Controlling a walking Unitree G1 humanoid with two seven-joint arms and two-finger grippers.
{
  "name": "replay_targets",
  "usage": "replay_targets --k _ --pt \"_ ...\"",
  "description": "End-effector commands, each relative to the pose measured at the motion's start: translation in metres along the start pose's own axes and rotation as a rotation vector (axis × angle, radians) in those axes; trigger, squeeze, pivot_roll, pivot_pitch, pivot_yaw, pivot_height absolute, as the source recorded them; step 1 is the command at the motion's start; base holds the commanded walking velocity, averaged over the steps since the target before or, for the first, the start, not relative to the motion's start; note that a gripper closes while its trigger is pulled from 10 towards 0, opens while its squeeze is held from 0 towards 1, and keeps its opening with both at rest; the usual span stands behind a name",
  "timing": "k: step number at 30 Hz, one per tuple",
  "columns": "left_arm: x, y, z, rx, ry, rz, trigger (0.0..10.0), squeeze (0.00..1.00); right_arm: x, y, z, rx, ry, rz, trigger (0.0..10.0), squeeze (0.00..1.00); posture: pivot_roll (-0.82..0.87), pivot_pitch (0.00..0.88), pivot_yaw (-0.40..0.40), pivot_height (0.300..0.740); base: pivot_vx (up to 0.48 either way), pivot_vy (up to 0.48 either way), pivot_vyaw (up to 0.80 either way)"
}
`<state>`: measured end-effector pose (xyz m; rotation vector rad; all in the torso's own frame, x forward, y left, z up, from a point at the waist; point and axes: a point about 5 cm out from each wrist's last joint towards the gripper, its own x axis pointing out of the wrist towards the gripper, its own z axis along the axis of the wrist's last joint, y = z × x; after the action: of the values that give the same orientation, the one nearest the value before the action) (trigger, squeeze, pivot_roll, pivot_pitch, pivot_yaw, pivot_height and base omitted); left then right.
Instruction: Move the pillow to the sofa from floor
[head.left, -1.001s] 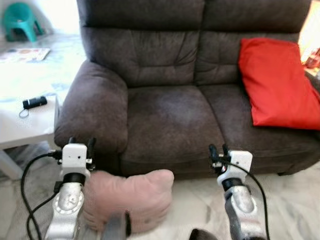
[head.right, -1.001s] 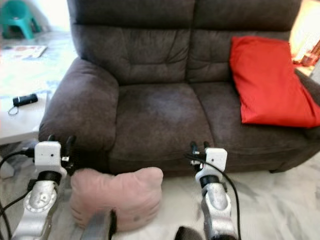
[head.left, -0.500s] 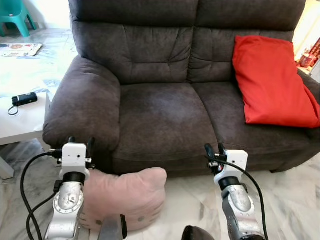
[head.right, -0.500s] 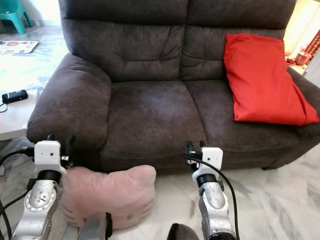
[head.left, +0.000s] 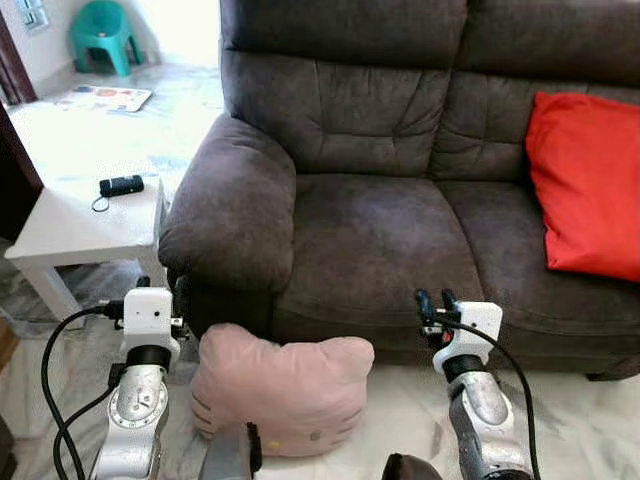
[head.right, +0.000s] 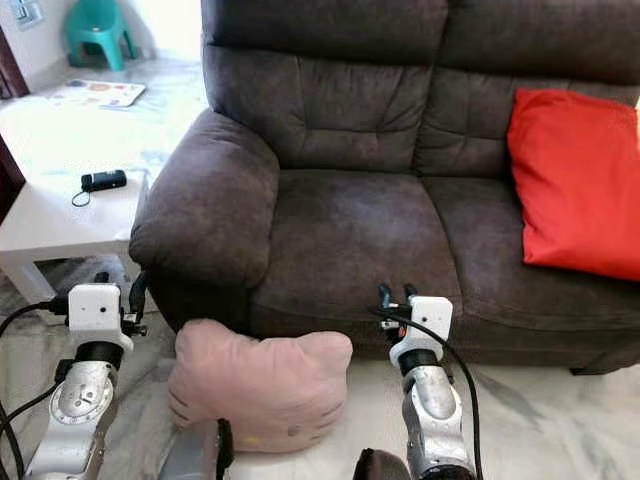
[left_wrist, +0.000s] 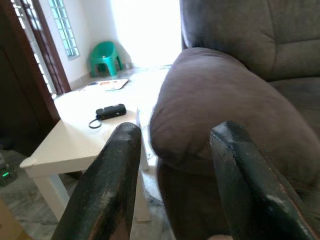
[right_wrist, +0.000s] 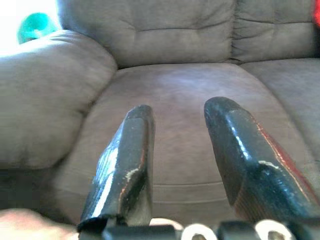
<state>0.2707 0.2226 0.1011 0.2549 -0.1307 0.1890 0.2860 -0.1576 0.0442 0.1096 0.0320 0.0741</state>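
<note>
On the floor (head.left: 400, 400) against the sofa (head.left: 380, 230) lies the pink pillow (head.left: 285, 390), between the left gripper (head.left: 160, 288) and right gripper (head.left: 435, 299), both with fingers apart.

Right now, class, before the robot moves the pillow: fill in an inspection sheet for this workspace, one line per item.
Surface: pale marbled floor; brown sofa with its left seat free.
Job's things: pink cat-face pillow lies on the floor against the sofa's front, between the two arms.
Clutter: red cushion on the sofa's right seat; small black device on the white side table.
Grippers: left gripper open, raised near the sofa's armrest, holding nothing; right gripper open, pointing at the seat, holding nothing.
Cables: black cables loop along both arms.
Surroundings: green plastic chair and a floor mat behind.
</note>
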Motion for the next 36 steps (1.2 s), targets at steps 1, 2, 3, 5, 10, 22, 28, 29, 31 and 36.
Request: replay_targets --k 1,2,3,5,10,22,28,29,31,36 --pt "-0.001 -0.005 -0.002 -0.016 0.015 -0.014 10.0 0.00 0.000 -0.007 0.002 -0.006 -0.003 -0.019 10.0 0.00 0.14 0.000 -0.097 0.591 0.000 0.000 0.00" --pt "-0.001 -0.005 -0.002 -0.017 0.016 -0.018 10.0 0.00 0.000 -0.007 0.002 -0.006 -0.002 -0.019 10.0 0.00 0.15 0.000 -0.098 0.591 0.000 0.000 0.00" --pt "-0.001 -0.006 -0.002 -0.020 0.016 -0.021 10.0 0.00 0.000 -0.007 0.002 -0.006 0.000 -0.020 10.0 0.00 0.15 0.000 -0.098 0.591 0.000 0.000 0.00" --pt "-0.002 -0.007 -0.003 -0.024 0.018 -0.036 10.0 0.00 0.000 -0.007 0.001 -0.004 0.004 -0.020 10.0 0.00 0.15 0.000 -0.099 0.591 0.000 0.000 0.00" --pt "-0.003 -0.011 -0.004 -0.034 0.028 -0.058 10.0 0.00 0.000 -0.007 0.000 -0.003 0.010 -0.024 10.0 0.00 0.15 0.000 -0.102 0.591 0.000 0.000 0.00" --pt "-0.009 -0.013 -0.010 -0.042 0.057 -0.072 10.0 0.00 0.000 -0.007 -0.004 -0.003 0.030 -0.023 10.0 0.00 0.16 0.000 -0.109 0.591 0.000 0.000 0.00" --pt "-0.011 -0.010 -0.014 -0.051 0.074 -0.057 10.0 0.00 0.002 -0.006 -0.007 -0.002 0.063 -0.021 10.0 0.00 0.16 0.000 -0.115 0.572 0.000 0.000 0.00" --pt "-0.011 -0.009 -0.014 -0.051 0.075 -0.055 10.0 0.00 0.003 -0.006 -0.006 -0.002 0.064 -0.018 10.0 0.00 0.16 0.000 -0.116 0.567 0.000 0.000 0.00" --pt "-0.011 -0.008 -0.014 -0.057 0.079 -0.046 10.0 0.00 0.003 -0.005 -0.006 0.000 0.058 -0.012 10.0 0.00 0.16 0.000 -0.114 0.562 0.000 0.000 0.00" --pt "-0.010 -0.007 -0.015 -0.067 0.084 -0.038 10.0 0.00 0.004 -0.004 -0.003 -0.003 0.041 -0.005 10.0 0.00 0.16 0.000 -0.109 0.562 0.000 0.000 0.00"
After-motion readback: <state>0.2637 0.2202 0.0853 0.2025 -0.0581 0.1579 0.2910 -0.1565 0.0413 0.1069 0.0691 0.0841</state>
